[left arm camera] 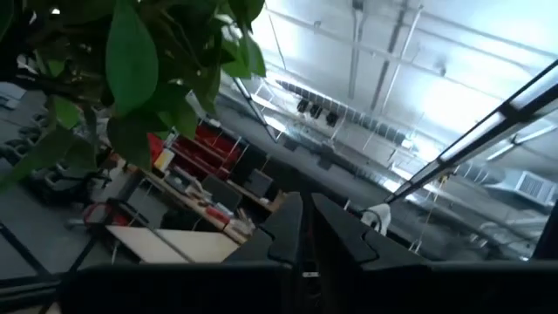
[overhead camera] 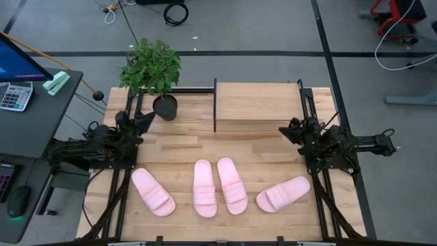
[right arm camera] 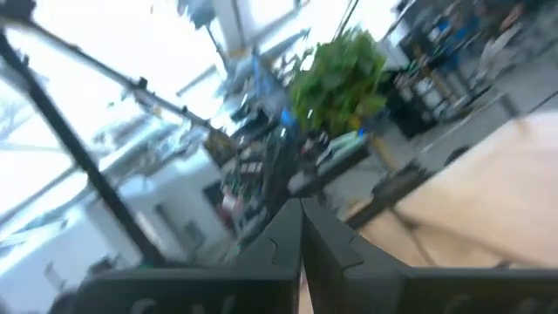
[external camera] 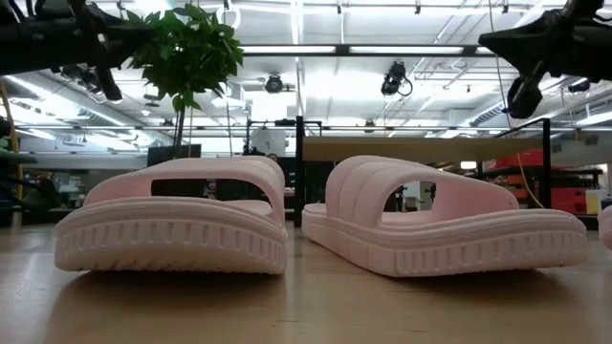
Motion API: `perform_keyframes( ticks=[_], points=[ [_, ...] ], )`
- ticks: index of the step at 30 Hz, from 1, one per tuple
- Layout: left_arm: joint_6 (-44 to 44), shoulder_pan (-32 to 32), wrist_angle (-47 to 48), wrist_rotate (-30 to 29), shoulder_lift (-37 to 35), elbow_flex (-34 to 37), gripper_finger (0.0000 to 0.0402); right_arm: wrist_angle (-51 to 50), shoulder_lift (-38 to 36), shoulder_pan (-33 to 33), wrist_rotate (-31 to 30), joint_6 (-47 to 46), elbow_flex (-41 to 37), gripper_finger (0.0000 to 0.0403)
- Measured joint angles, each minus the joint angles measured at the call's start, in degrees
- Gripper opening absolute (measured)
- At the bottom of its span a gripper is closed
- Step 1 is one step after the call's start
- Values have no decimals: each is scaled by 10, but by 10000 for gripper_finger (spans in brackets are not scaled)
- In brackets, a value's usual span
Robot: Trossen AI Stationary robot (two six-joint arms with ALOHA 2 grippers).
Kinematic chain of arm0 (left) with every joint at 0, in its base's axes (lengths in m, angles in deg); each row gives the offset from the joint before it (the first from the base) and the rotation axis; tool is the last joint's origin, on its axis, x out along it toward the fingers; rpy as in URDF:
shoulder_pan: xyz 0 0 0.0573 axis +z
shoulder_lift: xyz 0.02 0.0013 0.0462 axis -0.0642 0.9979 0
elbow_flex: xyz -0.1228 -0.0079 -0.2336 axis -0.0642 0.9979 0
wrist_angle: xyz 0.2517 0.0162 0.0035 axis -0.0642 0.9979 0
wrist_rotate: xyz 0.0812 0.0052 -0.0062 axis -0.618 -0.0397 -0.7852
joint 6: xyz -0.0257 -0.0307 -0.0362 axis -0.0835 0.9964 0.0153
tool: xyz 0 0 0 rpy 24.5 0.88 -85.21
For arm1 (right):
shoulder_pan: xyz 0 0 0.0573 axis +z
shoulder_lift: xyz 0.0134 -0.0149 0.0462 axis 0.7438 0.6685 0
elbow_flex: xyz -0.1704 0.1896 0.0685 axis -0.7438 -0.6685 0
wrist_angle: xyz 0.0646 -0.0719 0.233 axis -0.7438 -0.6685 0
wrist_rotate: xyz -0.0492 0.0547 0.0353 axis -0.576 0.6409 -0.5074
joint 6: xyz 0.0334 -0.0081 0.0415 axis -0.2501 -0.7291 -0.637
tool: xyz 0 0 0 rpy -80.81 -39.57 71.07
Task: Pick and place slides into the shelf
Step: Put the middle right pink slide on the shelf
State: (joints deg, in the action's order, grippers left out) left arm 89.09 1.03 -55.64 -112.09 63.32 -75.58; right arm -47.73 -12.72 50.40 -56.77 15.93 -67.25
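Four pale pink slides (overhead camera: 219, 188) in a row on the near part of the table (overhead camera: 177, 147), all well apart from the shelf (overhead camera: 257, 106) at the far edge beside a potted plant (overhead camera: 151, 68). Left gripper (overhead camera: 145, 120) raised near the plant, jaws closed on nothing. Right gripper (overhead camera: 285, 131) raised at the right side, jaws pressed together, empty.

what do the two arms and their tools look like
Both arms are matte black and jointed, with bundled black cables along them. The left tool and the right tool each end in two flat, angular dark fingers. No markings are visible.
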Motion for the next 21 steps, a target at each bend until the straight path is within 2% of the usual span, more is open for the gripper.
perform_keyframes(
  ticks=[5, 12, 16, 21],
  points=[
    [-10, 0, -12, 0, 0, 0, 51, 75, 0, 0, -50, 57, 0, 14],
    [-27, 0, -30, 30, 1, -5, 38, 192, 0, 0, -56, 206, 6, 14],
    [-67, 0, -26, 37, 34, -49, 24, 172, 4, 0, -53, 266, 49, 14],
    [-108, 0, 3, 25, 139, -135, 25, 102, 30, 0, -62, 304, 138, 14]
  ],
)
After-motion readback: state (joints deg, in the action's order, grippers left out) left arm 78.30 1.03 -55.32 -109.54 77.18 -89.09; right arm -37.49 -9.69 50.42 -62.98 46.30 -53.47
